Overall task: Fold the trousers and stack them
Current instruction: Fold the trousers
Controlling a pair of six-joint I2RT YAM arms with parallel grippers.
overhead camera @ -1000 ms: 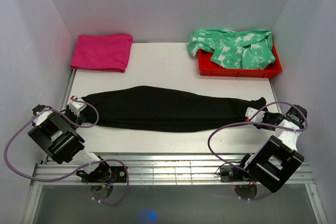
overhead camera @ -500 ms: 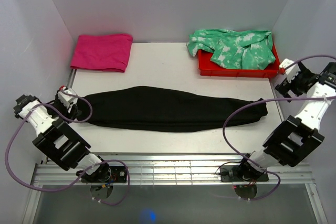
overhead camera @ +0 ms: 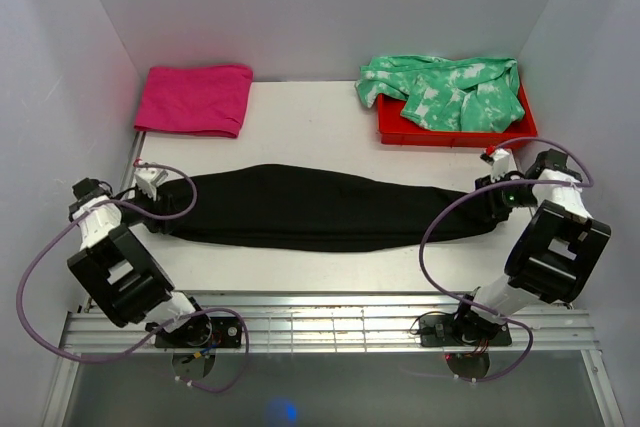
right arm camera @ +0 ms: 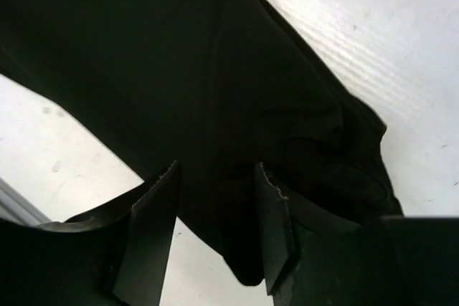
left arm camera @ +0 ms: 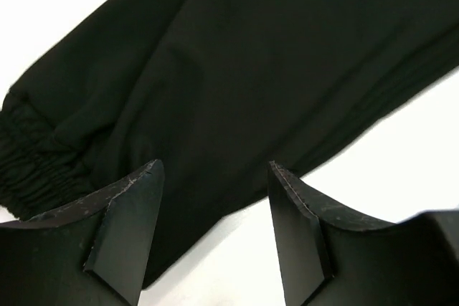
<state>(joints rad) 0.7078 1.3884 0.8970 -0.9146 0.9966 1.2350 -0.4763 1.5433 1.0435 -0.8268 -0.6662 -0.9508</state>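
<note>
Top external shows the trousers (overhead camera: 320, 209) stretched across the table (overhead camera: 300, 117); only the wrist views reveal the left gripper (left arm camera: 215, 170) and right gripper (right arm camera: 216, 168) gaping apart over their ends.

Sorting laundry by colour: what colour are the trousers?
The trousers are plain black, no pattern; the top view shows them best.

arms (overhead camera: 112, 265): black-and-white segments | cables (overhead camera: 421, 252): purple loops | end effector fingers (left arm camera: 129, 234): matte black, wedge-shaped
</note>
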